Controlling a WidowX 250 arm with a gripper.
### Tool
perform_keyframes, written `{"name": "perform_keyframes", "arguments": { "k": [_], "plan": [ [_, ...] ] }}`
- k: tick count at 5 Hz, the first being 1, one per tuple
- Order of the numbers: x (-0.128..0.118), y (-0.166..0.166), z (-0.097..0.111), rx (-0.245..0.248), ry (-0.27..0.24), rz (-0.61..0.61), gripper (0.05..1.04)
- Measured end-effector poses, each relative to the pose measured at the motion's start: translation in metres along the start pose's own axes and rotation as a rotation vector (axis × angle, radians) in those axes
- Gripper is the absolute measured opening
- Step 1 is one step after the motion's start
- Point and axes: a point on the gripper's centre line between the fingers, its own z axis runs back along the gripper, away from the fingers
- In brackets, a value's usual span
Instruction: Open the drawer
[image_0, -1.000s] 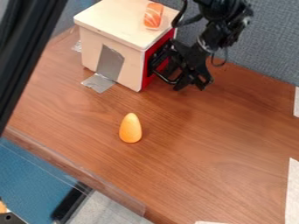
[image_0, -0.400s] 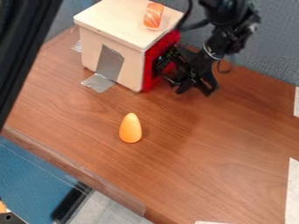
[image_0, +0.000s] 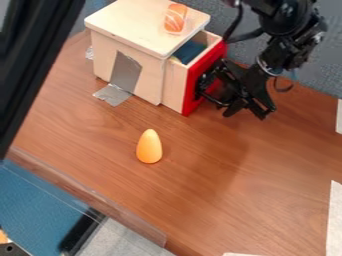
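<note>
My black gripper (image_0: 212, 90) is at the upper right, against the outer side of the drawer's red front (image_0: 192, 92), by the dark handle. How its fingers stand cannot be told. The drawer sticks out part way from the right side of the light wooden box (image_0: 127, 25). Inside the drawer's open top lies something dark blue (image_0: 190, 51), with a bit of yellow-green beside it.
An orange and white sushi-like piece (image_0: 176, 18) rests on top of the box. An orange egg-shaped object (image_0: 149, 146) stands mid-table. Silver tape (image_0: 113, 94) runs from box to table. A grey partition rises behind; a black post crosses the upper left.
The gripper has moved to the right, and the drawer's red front has come out with it, showing the drawer's side and inside. The box, sushi piece and egg have stayed put.
</note>
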Motion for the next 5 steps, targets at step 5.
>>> {"name": "perform_keyframes", "arguments": {
  "k": [5],
  "plan": [
    [0.004,-0.058,0.036,-0.071,-0.056,-0.125,0.384]
  ]
}}
